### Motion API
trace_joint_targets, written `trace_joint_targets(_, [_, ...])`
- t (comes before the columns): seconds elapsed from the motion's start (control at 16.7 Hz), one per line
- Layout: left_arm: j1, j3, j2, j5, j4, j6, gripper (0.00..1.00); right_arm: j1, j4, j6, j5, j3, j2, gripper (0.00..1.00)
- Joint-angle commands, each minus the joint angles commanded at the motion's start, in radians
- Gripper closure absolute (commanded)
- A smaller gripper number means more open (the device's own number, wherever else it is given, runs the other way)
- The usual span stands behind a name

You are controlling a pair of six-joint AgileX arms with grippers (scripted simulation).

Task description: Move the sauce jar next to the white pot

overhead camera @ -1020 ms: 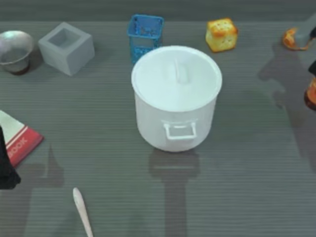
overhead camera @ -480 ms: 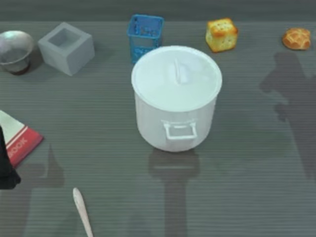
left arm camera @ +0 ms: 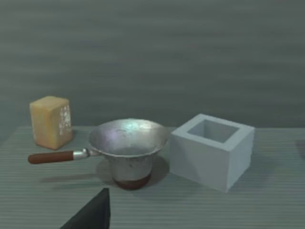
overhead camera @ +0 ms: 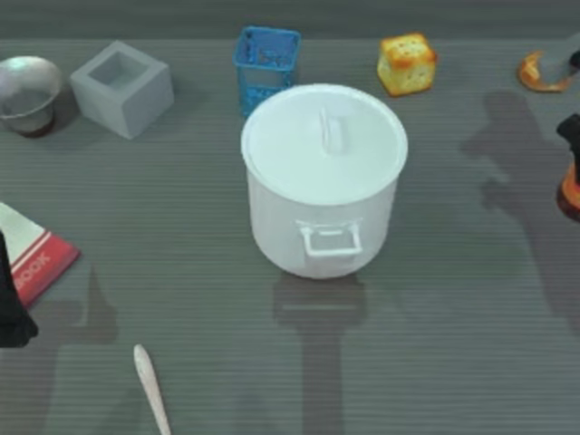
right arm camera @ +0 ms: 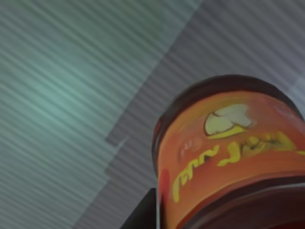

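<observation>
at the table's middle, the white pot (overhead camera: 323, 178) stands alone.
at the top view's right edge my right gripper (overhead camera: 571, 136) grips the sauce jar (overhead camera: 570, 192), well apart from the pot; my left arm sits parked at the left edge, fingers i cannot tell.

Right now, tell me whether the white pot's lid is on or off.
On. In the top view the flat lid sits squarely over the white pot, ridge handle up, covering the whole rim, so none of the inside shows.
</observation>
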Motion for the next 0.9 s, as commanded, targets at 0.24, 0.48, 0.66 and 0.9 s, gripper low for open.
trace_joint_targets(0.24, [0.000, 0.000, 0.000, 0.000, 0.000, 0.000, 0.00, 0.071, 0.014, 0.326, 0.000, 0.072, 0.079, 1.00])
trace_joint_targets(0.48, [0.000, 0.000, 0.000, 0.000, 0.000, 0.000, 0.00, 0.142, 0.032, 0.650, -0.001, 0.135, 0.150, 1.00])
trace_joint_targets(0.66, [0.000, 0.000, 0.000, 0.000, 0.000, 0.000, 0.00, 0.182, 0.046, 0.804, -0.001, 0.162, 0.184, 1.00])
trace_joint_targets(0.9, [0.000, 0.000, 0.000, 0.000, 0.000, 0.000, 0.00, 0.199, 0.051, 0.861, -0.001, 0.175, 0.201, 1.00])
